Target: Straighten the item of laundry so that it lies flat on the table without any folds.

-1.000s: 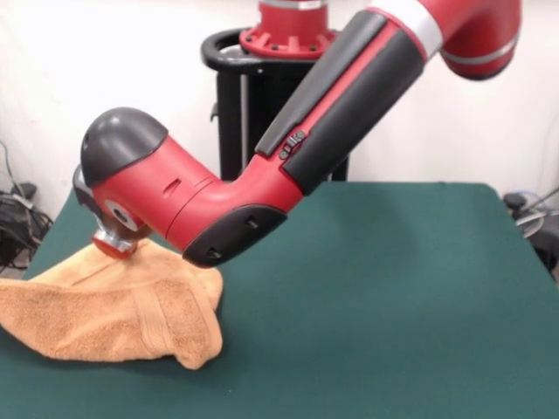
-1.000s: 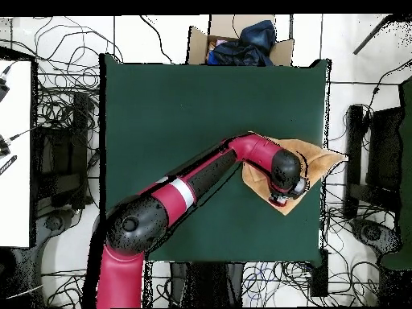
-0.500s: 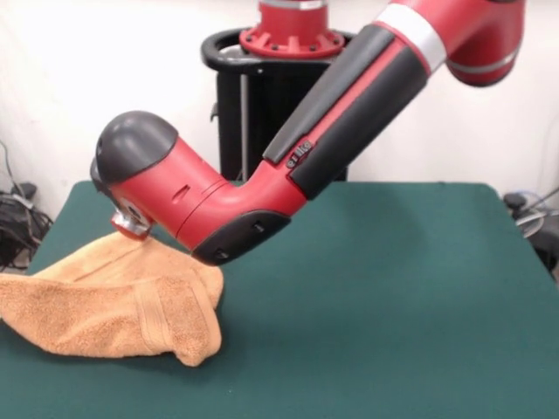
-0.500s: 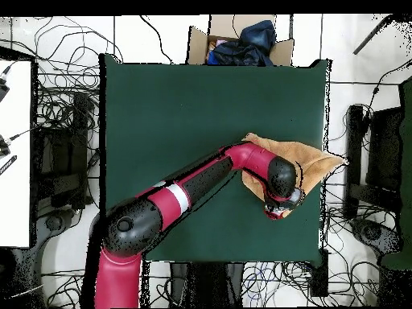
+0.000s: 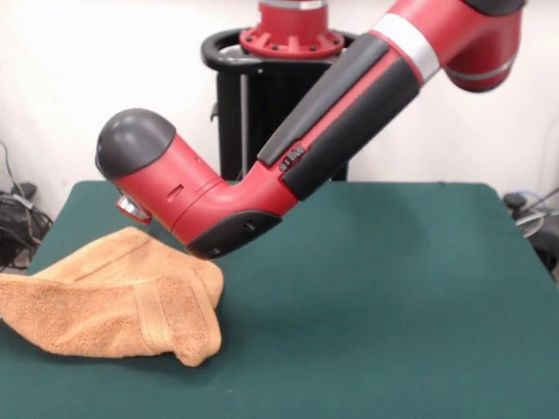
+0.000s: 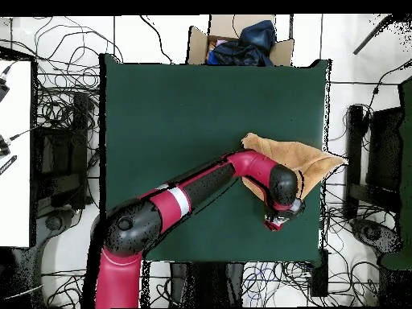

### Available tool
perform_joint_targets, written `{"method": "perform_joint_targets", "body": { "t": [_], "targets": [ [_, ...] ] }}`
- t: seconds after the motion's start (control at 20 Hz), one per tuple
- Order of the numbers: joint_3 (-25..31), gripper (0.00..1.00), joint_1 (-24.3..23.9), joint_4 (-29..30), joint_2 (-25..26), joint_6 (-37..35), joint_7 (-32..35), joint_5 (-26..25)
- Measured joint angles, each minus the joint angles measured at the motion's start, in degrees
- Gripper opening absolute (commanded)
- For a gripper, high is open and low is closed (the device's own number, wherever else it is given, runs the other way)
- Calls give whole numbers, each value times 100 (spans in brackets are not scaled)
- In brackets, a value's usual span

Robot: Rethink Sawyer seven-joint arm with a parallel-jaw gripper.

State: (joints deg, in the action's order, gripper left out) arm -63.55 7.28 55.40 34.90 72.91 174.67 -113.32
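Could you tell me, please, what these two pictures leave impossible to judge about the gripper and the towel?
- Gripper: in the front view the arm's wrist covers all but a metal end; in the overhead view it is too small to show its fingers.
- Towel: the arm covers part of it in the overhead view.
- Towel's left end: cut off by the front view's edge.

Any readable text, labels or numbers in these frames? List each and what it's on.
Small white marking on the arm's black panel: too blurred to read.
Towel: no label or text showing.
Table: none.
Overhead view: nothing readable.
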Motion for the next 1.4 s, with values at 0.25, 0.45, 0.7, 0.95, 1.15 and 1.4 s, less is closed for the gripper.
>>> {"method": "perform_joint_targets", "body": {
  "t": [0.25, 0.45, 0.7, 0.95, 1.15, 1.4],
  "targets": [
    [1, 0, -6, 33, -166, 188, 0, 1],
    [-30, 0, -17, 36, -569, 663, 0, -7],
    [-131, 0, -22, 37, -917, 833, 0, -10],
    [-243, 0, -21, 38, -1226, 833, 0, -7],
    [-327, 0, -22, 38, -1296, 761, 0, -8],
    [-368, 0, -22, 38, -1298, 409, 0, 1]
  ]
}}
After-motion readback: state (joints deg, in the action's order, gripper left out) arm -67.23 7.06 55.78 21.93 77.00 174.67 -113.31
